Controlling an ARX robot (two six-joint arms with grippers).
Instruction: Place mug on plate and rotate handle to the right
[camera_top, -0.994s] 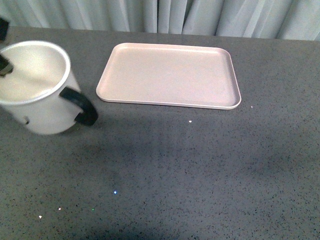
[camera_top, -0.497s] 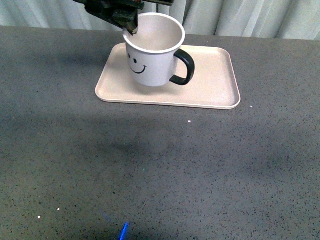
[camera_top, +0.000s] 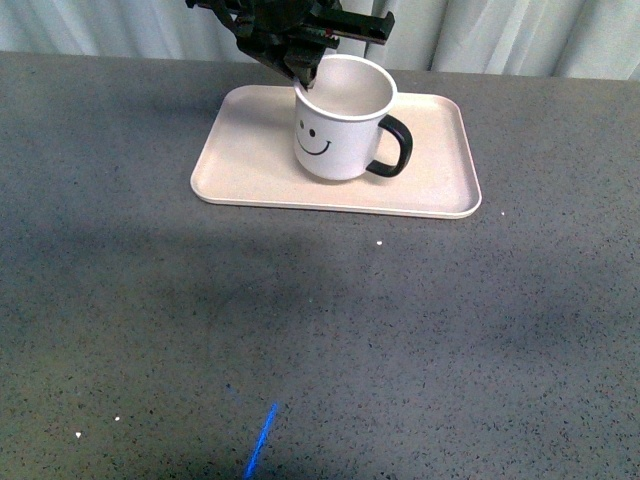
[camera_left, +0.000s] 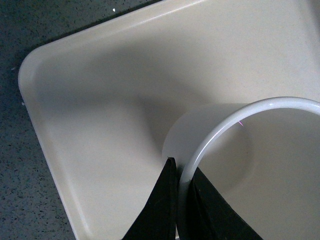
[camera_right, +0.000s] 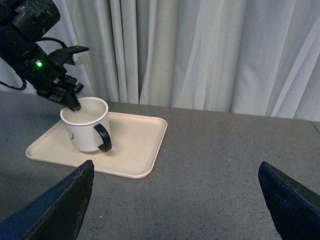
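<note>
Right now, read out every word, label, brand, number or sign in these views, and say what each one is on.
No text can be read in any view.
The mug carries only a black smiley face, a drawing with no letters.
The plate is plain.
A small white patch on the left arm may be a label, but it is too small to read.

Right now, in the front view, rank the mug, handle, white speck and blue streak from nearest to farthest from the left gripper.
1. The mug: rim pinched by the left gripper.
2. The handle: on the mug's right side.
3. The white speck: on the table, just in front of the plate.
4. The blue streak: on the table, nearest the camera.
</note>
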